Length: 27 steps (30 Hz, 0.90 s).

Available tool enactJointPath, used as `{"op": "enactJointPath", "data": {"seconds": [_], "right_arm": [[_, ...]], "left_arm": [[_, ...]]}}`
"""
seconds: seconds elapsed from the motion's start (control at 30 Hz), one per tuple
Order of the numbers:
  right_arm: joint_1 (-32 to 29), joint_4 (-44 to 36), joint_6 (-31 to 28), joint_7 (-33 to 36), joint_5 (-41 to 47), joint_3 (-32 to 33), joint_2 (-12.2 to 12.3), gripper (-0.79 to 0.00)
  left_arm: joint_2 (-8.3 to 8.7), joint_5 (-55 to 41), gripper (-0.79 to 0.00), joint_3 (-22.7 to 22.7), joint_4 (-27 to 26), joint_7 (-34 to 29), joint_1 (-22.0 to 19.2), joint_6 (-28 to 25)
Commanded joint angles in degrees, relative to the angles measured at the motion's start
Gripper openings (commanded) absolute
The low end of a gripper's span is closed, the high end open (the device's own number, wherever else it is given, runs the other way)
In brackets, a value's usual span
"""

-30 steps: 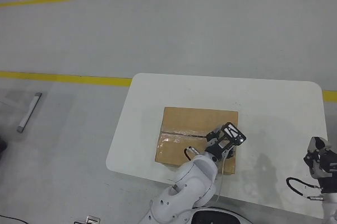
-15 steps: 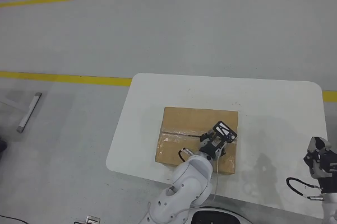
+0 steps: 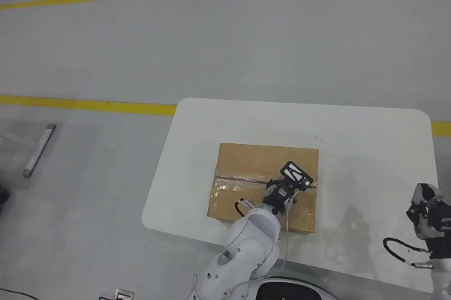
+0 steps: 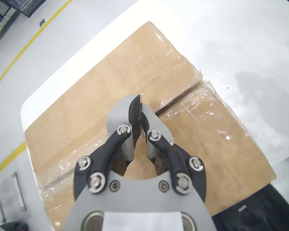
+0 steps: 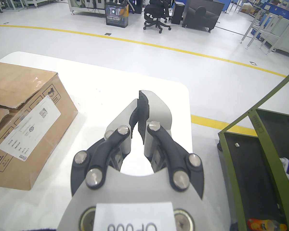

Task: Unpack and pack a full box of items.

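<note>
- The left gripper (image 4: 138, 104) hangs low over the box (image 3: 248, 169), just above the seam (image 4: 178, 97) where the two top flaps meet; its fingers are pressed together and carry nothing
- The step in hand looks like opening the flaps: I would work the closed tips into the seam at its gapped end, then lift one flap outward and avoid pushing down, which could crush what is inside
- The right gripper (image 5: 141, 102) sits well apart, near the right edge of the table (image 3: 360, 127), fingers likewise together and empty; it could steady the box's side if it slides
- The box lies mid-table, brown cardboard, flaps down, with glossy clear tape wrinkled along the seam
- Toward its right end the seam shows a dark gap, and the side facing the right arm bears a white label (image 5: 30, 127)
</note>
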Motion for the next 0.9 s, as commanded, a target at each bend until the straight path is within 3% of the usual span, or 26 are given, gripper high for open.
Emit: {"op": "enactJointPath", "data": {"seconds": [0.0,0.2,0.47,0.63,0.87], "right_arm": [[0.0,0.0,0.0,0.0,0.0,0.0,0.0,-0.785],[0.0,0.0,0.0,0.0,0.0,0.0,0.0,-0.785],[0.0,0.0,0.0,0.0,0.0,0.0,0.0,-0.785],[0.0,0.0,0.0,0.0,0.0,0.0,0.0,-0.785],[0.0,0.0,0.0,0.0,0.0,0.0,0.0,-0.785]], "left_arm": [[0.11,0.0,-0.785,-1.0,-0.9,0.2,0.4,0.0],[1.04,2.2,-0.785,-6.7,-6.1,1.0,2.5,0.3],[2.92,6.6,-0.785,-20.1,-13.9,-0.7,6.0,-1.8],[3.81,8.6,-0.785,-26.9,-15.8,-0.8,7.1,-4.2],[4.63,12.3,-0.785,-33.1,-16.2,-1.8,7.6,-5.5]]}}
